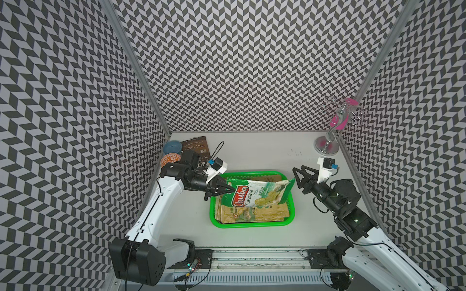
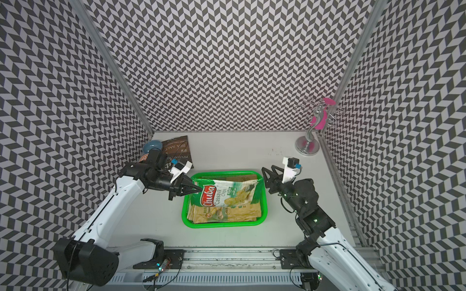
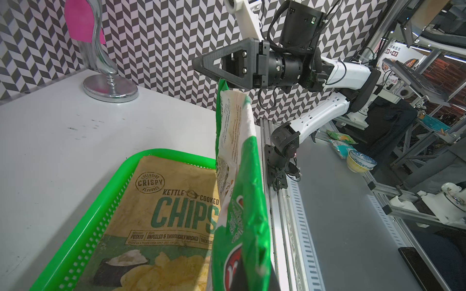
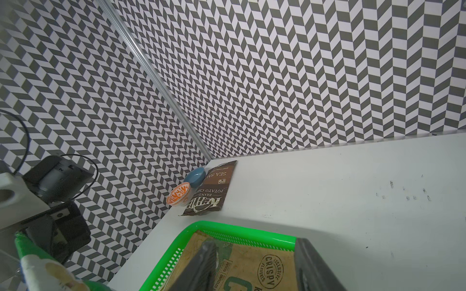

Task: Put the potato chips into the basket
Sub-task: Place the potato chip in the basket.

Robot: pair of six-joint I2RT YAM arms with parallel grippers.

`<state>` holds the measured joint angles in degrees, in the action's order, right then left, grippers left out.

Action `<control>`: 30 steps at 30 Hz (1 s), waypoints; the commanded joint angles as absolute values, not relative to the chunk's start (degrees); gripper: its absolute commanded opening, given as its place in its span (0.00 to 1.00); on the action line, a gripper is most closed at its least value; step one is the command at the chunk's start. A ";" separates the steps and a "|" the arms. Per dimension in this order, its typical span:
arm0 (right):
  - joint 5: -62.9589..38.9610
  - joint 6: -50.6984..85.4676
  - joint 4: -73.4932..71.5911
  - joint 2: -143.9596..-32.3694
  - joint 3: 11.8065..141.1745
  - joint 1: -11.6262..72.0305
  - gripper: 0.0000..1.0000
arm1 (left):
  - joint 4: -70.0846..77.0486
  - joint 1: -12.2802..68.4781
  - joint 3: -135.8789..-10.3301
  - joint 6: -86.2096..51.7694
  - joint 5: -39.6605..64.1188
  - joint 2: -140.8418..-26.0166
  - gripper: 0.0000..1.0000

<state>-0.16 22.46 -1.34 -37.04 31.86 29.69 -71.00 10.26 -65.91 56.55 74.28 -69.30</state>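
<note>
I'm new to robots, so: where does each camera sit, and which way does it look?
Top views: overhead at the front, looking down on the table; both arms show.
Left wrist: on the left arm, looking past the held green bag at the right gripper.
Right wrist: on the right arm, facing the brown bag in the corner; own fingers show.
Shared: both wrist views see the tan bag.

Chuba bag (image 1: pixel 254 195) tilted over kraft bags (image 1: pixel 252 214) in green basket (image 1: pixel 252 225); brown Kettle bag (image 1: pixel 195 144) outside.
</note>
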 commanded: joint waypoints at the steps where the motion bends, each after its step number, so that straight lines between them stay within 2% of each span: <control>1: 0.44 23.10 -3.17 -36.67 31.03 29.32 0.53 | -71.92 10.37 -64.80 58.61 76.64 -67.62 0.00; 17: -0.04 22.94 -3.65 -37.42 30.70 29.33 0.53 | -71.50 10.46 -60.51 60.53 71.24 -67.97 0.00; 23: -0.95 23.13 -4.14 -37.79 30.59 29.31 0.53 | -70.77 10.43 -60.50 60.50 68.69 -69.20 0.14; 30: -1.93 23.24 -4.76 -38.12 30.66 29.32 0.53 | -67.27 9.56 -60.21 57.04 66.33 -68.61 0.22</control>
